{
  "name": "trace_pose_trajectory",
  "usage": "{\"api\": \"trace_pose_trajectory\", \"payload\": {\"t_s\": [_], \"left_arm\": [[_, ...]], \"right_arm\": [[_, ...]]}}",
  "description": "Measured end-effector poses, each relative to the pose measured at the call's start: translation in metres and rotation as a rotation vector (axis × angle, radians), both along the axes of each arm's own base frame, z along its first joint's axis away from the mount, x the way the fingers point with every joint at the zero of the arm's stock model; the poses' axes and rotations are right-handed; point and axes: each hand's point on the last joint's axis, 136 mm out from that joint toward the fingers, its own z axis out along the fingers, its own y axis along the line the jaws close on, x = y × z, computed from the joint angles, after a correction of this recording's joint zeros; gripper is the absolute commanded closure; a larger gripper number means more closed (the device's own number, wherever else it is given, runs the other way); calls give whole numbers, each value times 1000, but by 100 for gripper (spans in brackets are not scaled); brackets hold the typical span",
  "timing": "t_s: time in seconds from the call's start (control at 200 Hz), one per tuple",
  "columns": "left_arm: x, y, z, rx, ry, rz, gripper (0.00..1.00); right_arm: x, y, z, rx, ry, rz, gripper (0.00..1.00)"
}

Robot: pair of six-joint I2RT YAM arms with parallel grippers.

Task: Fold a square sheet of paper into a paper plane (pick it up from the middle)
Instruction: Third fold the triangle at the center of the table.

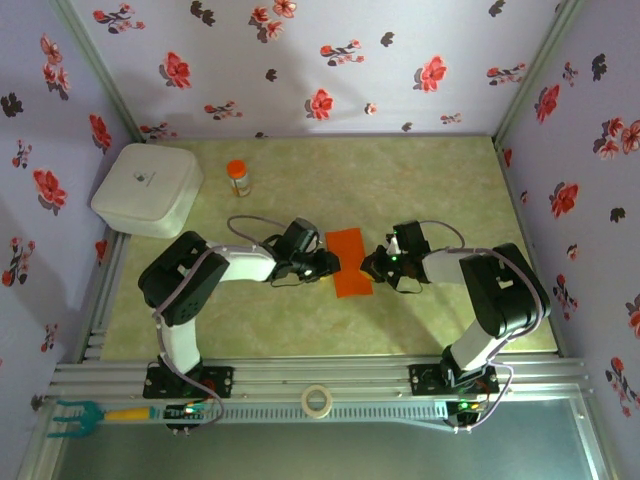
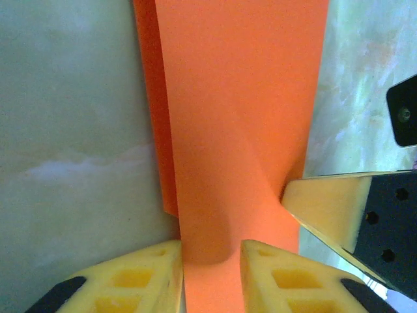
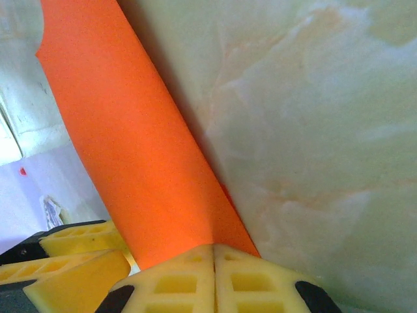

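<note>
Yellow pads of the right gripper (image 3: 214,251) sit at the bottom of its wrist view, pressed flat together and clamped on one edge of the orange paper sheet (image 3: 130,150). The sheet runs away from them as a long folded strip, throwing a shadow on the table (image 3: 313,130) along one side.

Left gripper (image 2: 212,251): jaws part-way closed, the paper lying flat at the two pads and not pinched — it isn't gripping yet. The right gripper's pad meets the paper's edge just beside the left pads.

From above, the paper sits mid-table, directly between the two grippers — arms reach in from either side, wrists low.

Orange-capped bottle (image 1: 238,178) and white box (image 1: 148,188) are at the far left, well apart from the paper. Tape roll (image 1: 317,401) sits on the near rail between the arm bases.
</note>
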Motion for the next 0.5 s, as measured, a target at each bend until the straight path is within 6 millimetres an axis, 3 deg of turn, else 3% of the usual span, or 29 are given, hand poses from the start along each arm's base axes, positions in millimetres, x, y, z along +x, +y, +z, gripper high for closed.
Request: {"api": "trace_pose_trajectory", "payload": {"t_s": [0.17, 0.5], "left_arm": [[0, -1, 2, -22, -3, 10, 66], [-1, 1, 1, -39, -2, 25, 75]], "right_arm": [[0, 0, 0, 0, 0, 0, 91], [0, 0, 0, 0, 0, 0, 90]]}}
